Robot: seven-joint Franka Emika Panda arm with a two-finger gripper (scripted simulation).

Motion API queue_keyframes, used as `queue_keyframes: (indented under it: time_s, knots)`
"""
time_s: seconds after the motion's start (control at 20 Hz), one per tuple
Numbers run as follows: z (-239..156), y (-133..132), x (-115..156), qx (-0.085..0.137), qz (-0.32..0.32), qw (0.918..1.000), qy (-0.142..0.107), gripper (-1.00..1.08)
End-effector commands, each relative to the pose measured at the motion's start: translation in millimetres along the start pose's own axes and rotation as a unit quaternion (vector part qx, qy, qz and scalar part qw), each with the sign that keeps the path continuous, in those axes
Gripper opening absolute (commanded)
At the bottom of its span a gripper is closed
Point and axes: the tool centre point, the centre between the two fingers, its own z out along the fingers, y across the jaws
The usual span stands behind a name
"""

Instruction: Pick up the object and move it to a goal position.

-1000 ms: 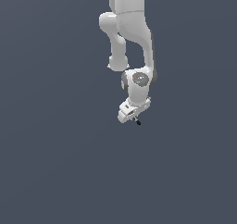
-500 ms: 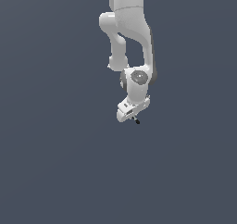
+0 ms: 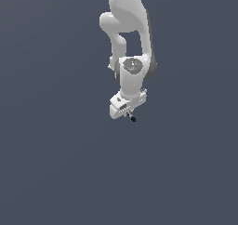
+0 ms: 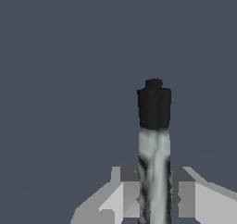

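Observation:
The object (image 4: 154, 158) is a thin rod with a pale grey shaft and a black tip. In the wrist view it stands between the two fingers, and my gripper (image 4: 154, 193) is shut on its shaft, with the black tip sticking out beyond the fingertips. In the exterior view the object (image 3: 132, 117) shows only as a tiny dark stub poking out under the white gripper (image 3: 128, 113). The arm hangs down from the top of that view, with the hand held above the flat grey ground.
Plain dark grey ground (image 3: 56, 163) fills both views. No other object, container or edge shows.
The arm and the held object have clearly moved up and to the left in the picture across the three exterior frames, mostly between the last two.

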Motion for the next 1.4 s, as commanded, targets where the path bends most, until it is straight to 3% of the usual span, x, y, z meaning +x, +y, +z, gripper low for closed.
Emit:
queue_keyframes:
  time_s: [0.0, 0.9, 1.35]
  knots:
    - [-23.6, 14.0, -2.1, 0.0, 0.0, 1.0, 0.0, -1.0]
    - [-202.3, 123.1, -14.9, 0.001, 0.0, 1.0, 0.001, -1.0]
    - [-270.7, 167.2, -17.7, 0.0, 0.0, 1.0, 0.001, -1.0]
